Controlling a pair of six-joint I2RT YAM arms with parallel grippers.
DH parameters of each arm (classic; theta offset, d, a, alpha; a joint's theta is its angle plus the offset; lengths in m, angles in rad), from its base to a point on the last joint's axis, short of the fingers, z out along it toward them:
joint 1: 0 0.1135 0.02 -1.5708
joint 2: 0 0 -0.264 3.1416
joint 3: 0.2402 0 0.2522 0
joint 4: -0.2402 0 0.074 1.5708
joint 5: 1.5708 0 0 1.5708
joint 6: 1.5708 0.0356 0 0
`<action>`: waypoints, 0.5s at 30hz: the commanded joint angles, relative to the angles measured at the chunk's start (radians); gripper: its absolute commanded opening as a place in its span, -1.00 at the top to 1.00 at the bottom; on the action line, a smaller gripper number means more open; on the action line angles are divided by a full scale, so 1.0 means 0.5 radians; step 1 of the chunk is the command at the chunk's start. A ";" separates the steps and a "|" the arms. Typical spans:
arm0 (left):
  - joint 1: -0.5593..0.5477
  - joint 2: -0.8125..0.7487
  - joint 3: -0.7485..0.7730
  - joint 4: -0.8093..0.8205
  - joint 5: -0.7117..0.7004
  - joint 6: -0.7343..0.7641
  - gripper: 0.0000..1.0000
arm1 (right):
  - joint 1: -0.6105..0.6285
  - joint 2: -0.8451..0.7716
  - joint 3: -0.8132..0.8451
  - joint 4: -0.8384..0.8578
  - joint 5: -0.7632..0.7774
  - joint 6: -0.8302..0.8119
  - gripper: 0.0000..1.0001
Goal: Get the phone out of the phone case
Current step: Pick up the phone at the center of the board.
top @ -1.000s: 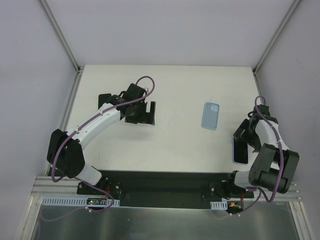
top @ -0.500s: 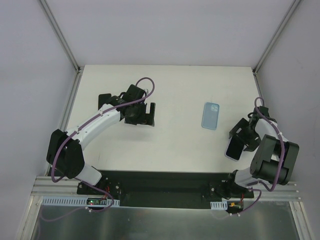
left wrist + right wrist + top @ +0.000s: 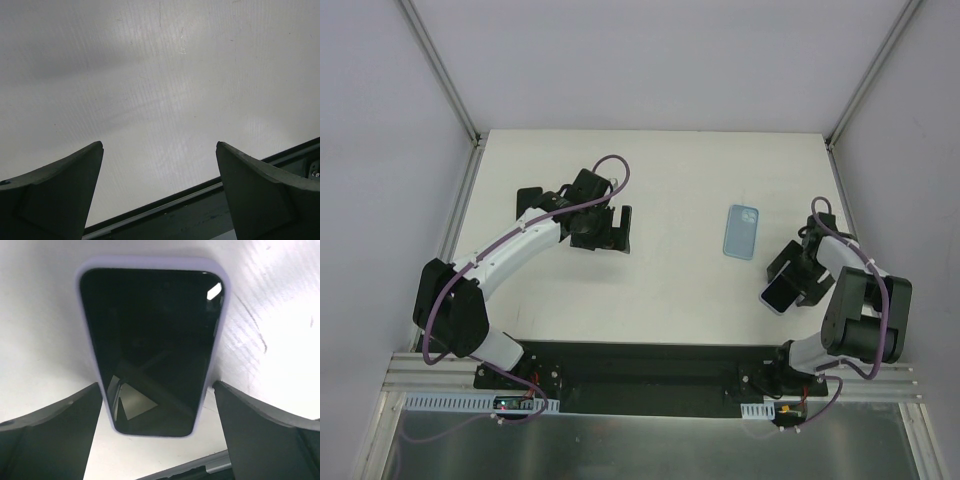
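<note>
A light blue phone case point(image 3: 741, 231) lies flat on the white table point(image 3: 670, 180), right of centre, camera cutout at its far end. The phone point(image 3: 780, 292) has a black screen and lavender edges and sits apart from the case, near the front right. My right gripper point(image 3: 790, 280) is open around the phone's long sides. In the right wrist view the phone point(image 3: 152, 345) sits screen-up between my fingers, with the gripper point(image 3: 157, 386) around its near end. My left gripper point(image 3: 619, 228) is open and empty over bare table at centre left; its wrist view point(image 3: 160, 145) shows only table.
The black front rail point(image 3: 650, 360) runs along the table's near edge and shows in the left wrist view point(image 3: 200, 210). Grey walls with metal posts point(image 3: 440, 70) enclose the table at the back and sides.
My right gripper has moved the phone left and inward from the table's right edge, turning it, toward the blue case. The left arm and the case have not moved.
</note>
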 commanded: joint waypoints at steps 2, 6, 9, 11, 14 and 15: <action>-0.006 -0.068 0.020 0.022 0.030 0.059 -0.89 | 0.060 0.101 0.101 -0.186 0.265 0.164 -0.97; -0.006 -0.093 0.005 0.022 0.021 0.065 -0.88 | 0.109 0.101 0.058 -0.076 0.179 0.167 -0.79; -0.003 -0.117 -0.011 0.019 0.015 0.062 -0.89 | 0.115 0.122 0.033 0.008 0.090 0.158 -0.43; -0.006 -0.154 -0.017 0.019 -0.016 0.062 -0.89 | 0.131 0.107 0.033 0.023 0.065 0.155 -0.23; 0.007 -0.215 -0.005 -0.020 -0.071 0.071 -0.90 | 0.180 0.016 0.033 0.005 0.093 0.139 0.10; 0.016 -0.231 -0.002 -0.027 -0.074 0.071 -0.90 | 0.204 -0.012 0.045 -0.010 0.099 0.130 0.32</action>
